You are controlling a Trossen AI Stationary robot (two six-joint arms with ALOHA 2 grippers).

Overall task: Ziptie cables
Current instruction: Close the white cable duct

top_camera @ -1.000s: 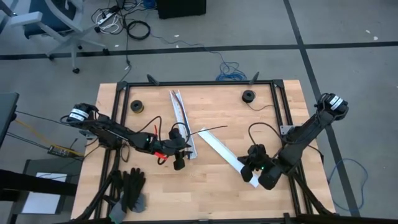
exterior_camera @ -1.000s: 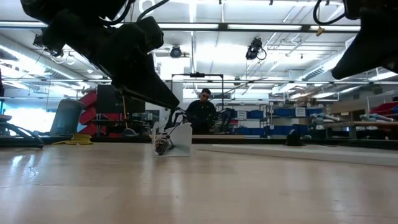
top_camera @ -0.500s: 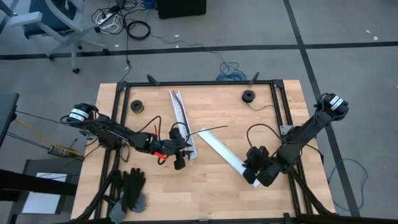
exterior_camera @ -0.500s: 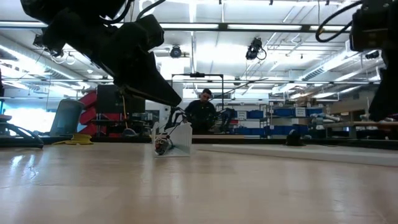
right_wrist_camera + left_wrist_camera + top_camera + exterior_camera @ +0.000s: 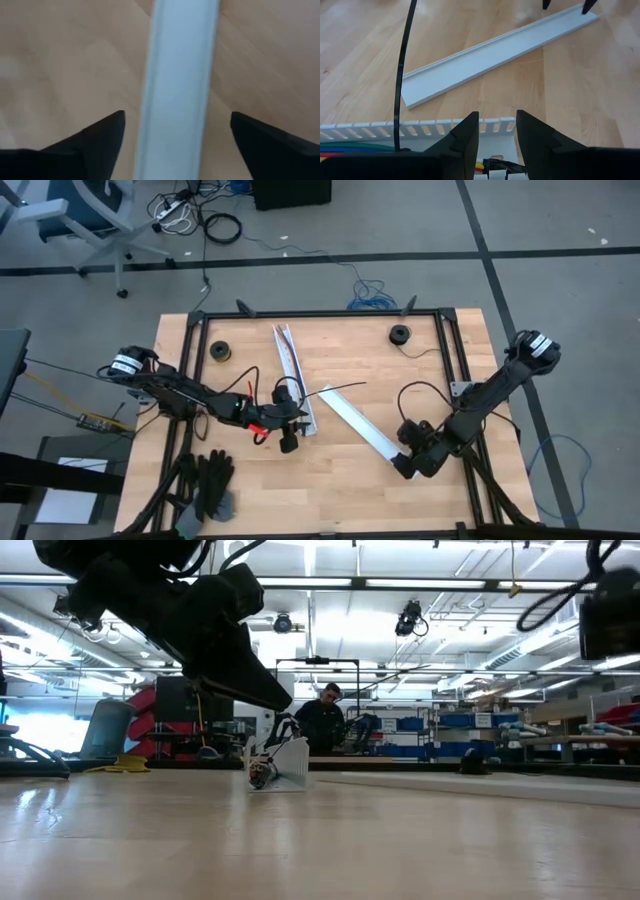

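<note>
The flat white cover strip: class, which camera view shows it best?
The left wrist view: the flat white cover strip lies nearly whole on the table. The high view shows it small, the right wrist view only a blurred section between open fingers, the low view merely edge-on.

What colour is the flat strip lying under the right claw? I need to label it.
White. The flat strip shows best in the right wrist view, between the open right claw tips.

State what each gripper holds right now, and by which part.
The right gripper holds nothing: its open fingers straddle the end of the white cover strip. The left gripper, above the slotted channel with the cables, shows no visible grip.
</note>
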